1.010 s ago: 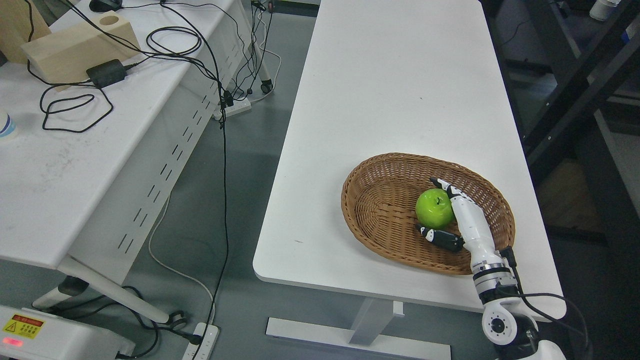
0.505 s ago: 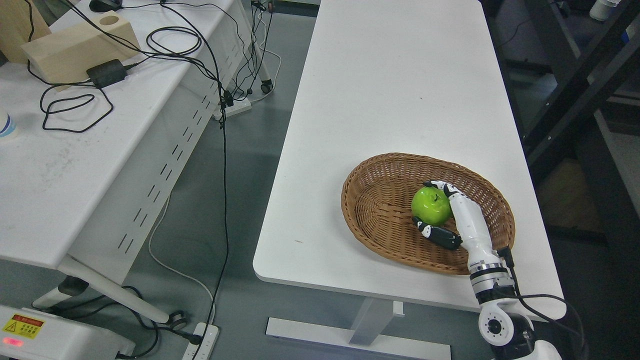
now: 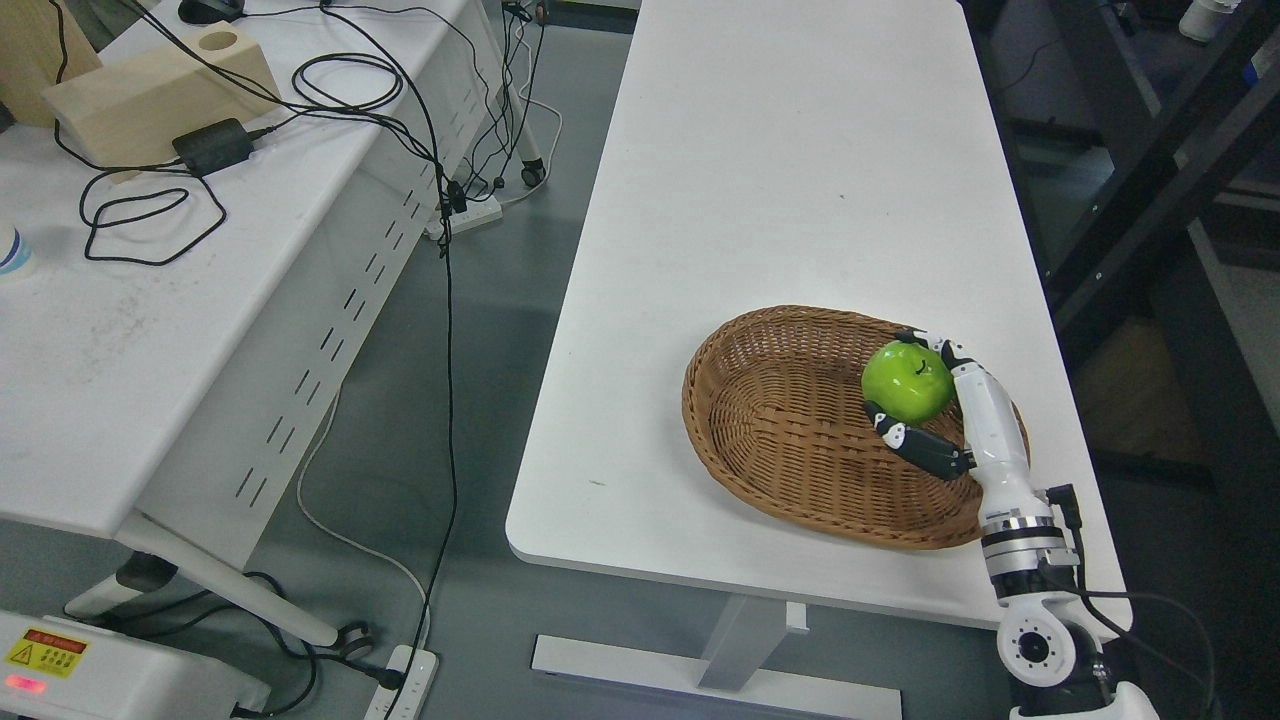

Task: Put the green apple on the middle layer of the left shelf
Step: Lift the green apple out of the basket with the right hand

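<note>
Green apple [image 3: 906, 381] | glossy, rigid, light, likely slippery | right hand [image 3: 950, 410] fingers [image 3: 918, 447] curled around its widest part, above basket [image 3: 790, 440] | grip its sides.

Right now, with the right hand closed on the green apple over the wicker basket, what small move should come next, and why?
Probably a lift straight up. The right hand grips the round green apple between fingers and thumb, but it sits low over the brown woven wicker basket, near the right rim. Rising first should clear that rim before carrying it away.
</note>
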{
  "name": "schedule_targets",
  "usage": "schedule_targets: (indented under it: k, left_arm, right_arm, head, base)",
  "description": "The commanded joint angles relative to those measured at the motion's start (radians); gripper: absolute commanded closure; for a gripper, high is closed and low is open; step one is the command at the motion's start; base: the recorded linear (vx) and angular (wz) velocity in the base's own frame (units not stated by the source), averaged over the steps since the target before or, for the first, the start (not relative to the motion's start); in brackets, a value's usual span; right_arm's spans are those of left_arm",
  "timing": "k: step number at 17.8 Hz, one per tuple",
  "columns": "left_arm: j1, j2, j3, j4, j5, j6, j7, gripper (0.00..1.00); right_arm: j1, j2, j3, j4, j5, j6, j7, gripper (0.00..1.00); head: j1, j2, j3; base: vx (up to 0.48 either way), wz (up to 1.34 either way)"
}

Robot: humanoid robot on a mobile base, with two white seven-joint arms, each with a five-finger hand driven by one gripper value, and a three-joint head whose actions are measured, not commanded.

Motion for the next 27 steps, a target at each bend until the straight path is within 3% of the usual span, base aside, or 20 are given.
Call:
schedule_targets:
  k: [1,27]
  left_arm:
    - [0.0,0.017,0.0,0.0,0.0,0.0,-0.001,0.0]
    - [0.0,0.017,0.0,0.0,0.0,0.0,0.001,0.0]
  right_arm:
    - [0.025,0.049,-0.124,-0.032,-0.067,0.0,-0.008,1.0]
    - [0.051,0.092,-0.129,-0.033,-0.072,0.006,-0.004,1.0]
  head:
    - [0.0,0.0,0.0]
    - [0.0,0.0,0.0]
  base:
    - [0.0,0.0]
    - [-0.014,0.0]
